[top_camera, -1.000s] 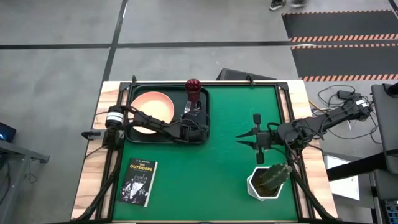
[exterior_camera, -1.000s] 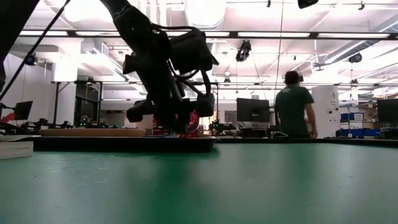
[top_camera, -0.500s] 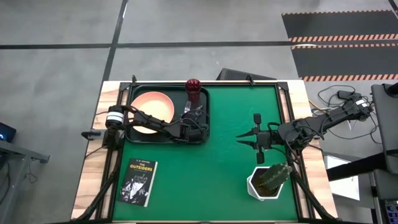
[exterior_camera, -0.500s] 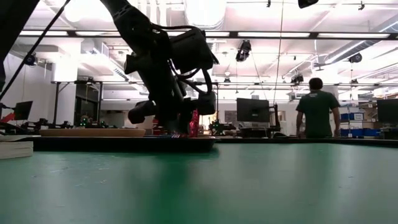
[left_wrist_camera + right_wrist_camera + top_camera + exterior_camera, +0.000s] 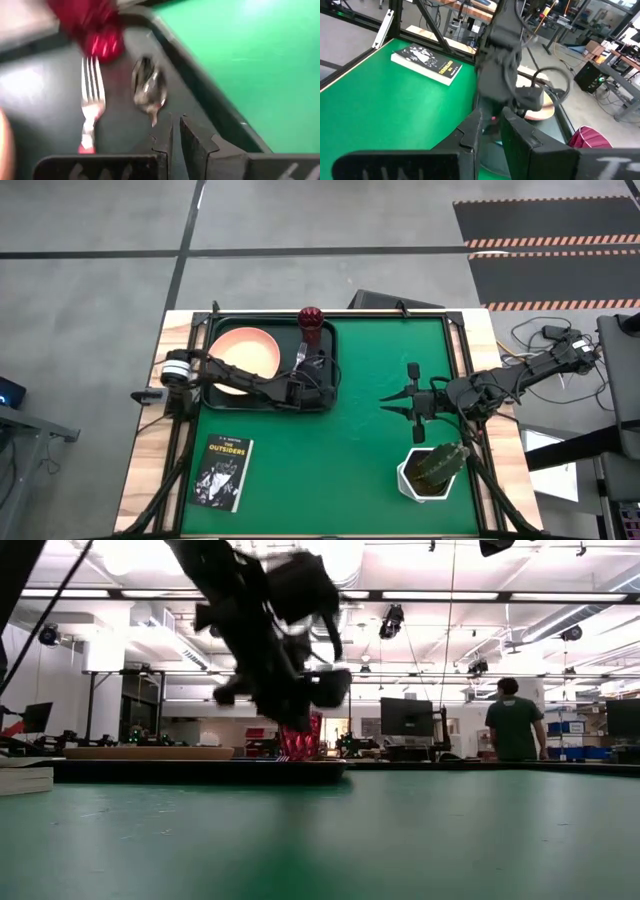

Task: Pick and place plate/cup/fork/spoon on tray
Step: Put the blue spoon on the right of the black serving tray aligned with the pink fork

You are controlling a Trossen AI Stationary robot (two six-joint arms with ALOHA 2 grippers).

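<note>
The dark tray lies at the table's far left. On it are the peach plate, the maroon cup, the fork and the spoon. The spoon's bowl lies beside the fork's tines, and its handle is hidden behind my fingers. My left gripper hovers over the tray's right end with its fingers shut, just short of the spoon's neck. My right gripper waits slightly open over the mat, right of centre. My left gripper stands over the spoon's neck, slanting down toward the far side. Its own fingers hide the handle, but it does not touch the spoon.
A white pot with a cactus stands near the front right. A book lies at the front left. The green mat lies between the tray and my right gripper. A person stands in the room behind.
My left gripper has risen a little over the tray. The fork, cup and plate have stayed where they were. The person in the background has walked to the right.
</note>
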